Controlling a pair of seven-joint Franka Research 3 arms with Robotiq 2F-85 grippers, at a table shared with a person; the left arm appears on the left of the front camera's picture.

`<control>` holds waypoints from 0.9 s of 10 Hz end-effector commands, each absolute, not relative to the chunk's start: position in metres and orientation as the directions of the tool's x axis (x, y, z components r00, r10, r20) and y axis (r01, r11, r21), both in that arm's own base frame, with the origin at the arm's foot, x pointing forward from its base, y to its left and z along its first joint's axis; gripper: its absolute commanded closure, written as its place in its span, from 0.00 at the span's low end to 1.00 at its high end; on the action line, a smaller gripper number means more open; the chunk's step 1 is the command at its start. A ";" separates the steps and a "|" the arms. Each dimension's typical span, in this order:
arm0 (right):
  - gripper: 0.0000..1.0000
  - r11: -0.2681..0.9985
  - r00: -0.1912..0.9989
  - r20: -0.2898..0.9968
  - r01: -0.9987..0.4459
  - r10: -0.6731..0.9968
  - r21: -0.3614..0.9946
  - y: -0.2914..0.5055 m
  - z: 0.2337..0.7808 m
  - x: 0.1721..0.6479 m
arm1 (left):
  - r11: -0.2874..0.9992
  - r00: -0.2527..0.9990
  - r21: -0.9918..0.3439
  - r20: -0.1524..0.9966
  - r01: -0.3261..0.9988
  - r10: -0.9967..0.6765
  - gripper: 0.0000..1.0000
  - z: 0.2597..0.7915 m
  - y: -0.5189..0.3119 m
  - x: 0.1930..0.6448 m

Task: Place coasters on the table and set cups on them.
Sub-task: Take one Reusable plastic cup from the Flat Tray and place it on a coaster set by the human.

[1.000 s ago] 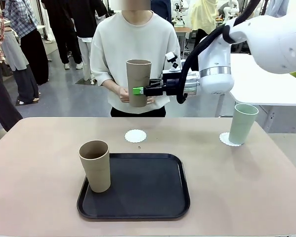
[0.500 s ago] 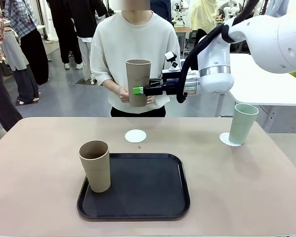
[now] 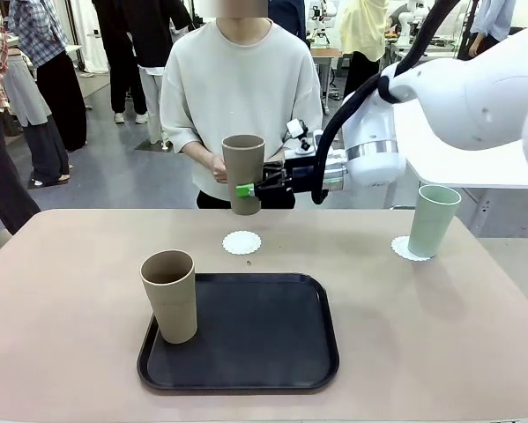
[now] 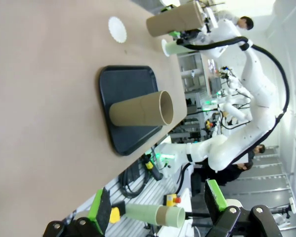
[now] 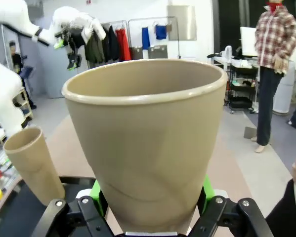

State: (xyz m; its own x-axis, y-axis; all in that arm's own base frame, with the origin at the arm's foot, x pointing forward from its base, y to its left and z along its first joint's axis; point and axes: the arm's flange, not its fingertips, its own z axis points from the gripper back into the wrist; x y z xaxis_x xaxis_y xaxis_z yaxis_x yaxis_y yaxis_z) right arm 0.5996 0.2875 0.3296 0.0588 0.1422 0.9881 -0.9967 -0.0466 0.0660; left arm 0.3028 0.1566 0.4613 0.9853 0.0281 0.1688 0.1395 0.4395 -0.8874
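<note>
Our right gripper [image 3: 246, 189], clamped on the brown cup [image 3: 243, 163], now sits lower, nearing the bare far coaster [image 3: 241, 242]; left gripper [image 4: 157, 202] gapes empty.

Brown cup [image 3: 244, 167], far centre: darker brown, plain matte.
Tan-beige cup [image 3: 170, 295], near left: plain.
Mint-green cup [image 3: 433, 220], far right: pale.
Coasters [image 3: 241, 242]: white, scalloped lacy edge.
Tray [image 3: 272, 363]: black.
Counter [image 3: 70, 291]: beige-pink, unpatterned.
Right gripper [image 3: 245, 189]: black, green pads.
Person's top [image 3: 241, 79]: off-white.

Brown cup [image 3: 244, 163] in the right gripper [image 3: 246, 189], now lower and nearer the middle coaster [image 3: 241, 242] than a second ago.
</note>
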 end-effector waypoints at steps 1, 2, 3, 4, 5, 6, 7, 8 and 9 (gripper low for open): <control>0.18 -0.107 0.004 0.994 -0.994 0.110 0.016 0.295 0.316 0.617 | 0.424 0.982 -0.892 0.185 0.156 0.028 0.00 0.462 0.157 0.303; 0.18 -0.109 0.003 0.995 -0.994 0.100 0.014 0.294 0.305 0.625 | 0.424 0.982 -0.892 0.185 0.156 0.028 0.00 0.462 0.157 0.303; 0.18 -0.119 0.017 0.995 -0.992 0.098 0.028 0.295 0.294 0.631 | 0.424 0.982 -0.892 0.185 0.156 0.028 0.00 0.462 0.157 0.303; 0.18 -0.121 0.028 0.994 -0.992 0.107 0.041 0.298 0.283 0.633 | 0.424 0.982 -0.892 0.185 0.156 0.028 0.00 0.462 0.157 0.303; 0.18 -0.111 0.031 0.992 -0.993 0.122 0.045 0.298 0.273 0.636 | 0.424 0.982 -0.892 0.185 0.156 0.028 0.00 0.462 0.157 0.303; 0.18 -0.110 0.029 0.990 -0.993 0.140 0.044 0.299 0.267 0.641 | 0.424 0.982 -0.892 0.185 0.156 0.028 0.00 0.462 0.157 0.303; 0.18 -0.118 0.037 0.988 -0.992 0.147 0.055 0.301 0.262 0.640 | 0.424 0.982 -0.892 0.185 0.156 0.028 0.00 0.462 0.157 0.303; 0.18 -0.128 0.045 0.988 -0.990 0.148 0.065 0.304 0.258 0.639 | 0.424 0.982 -0.892 0.185 0.156 0.028 0.00 0.462 0.157 0.303; 0.18 -0.133 0.053 0.986 -0.988 0.160 0.075 0.305 0.253 0.639 | 0.424 0.982 -0.892 0.185 0.156 0.028 0.00 0.462 0.157 0.303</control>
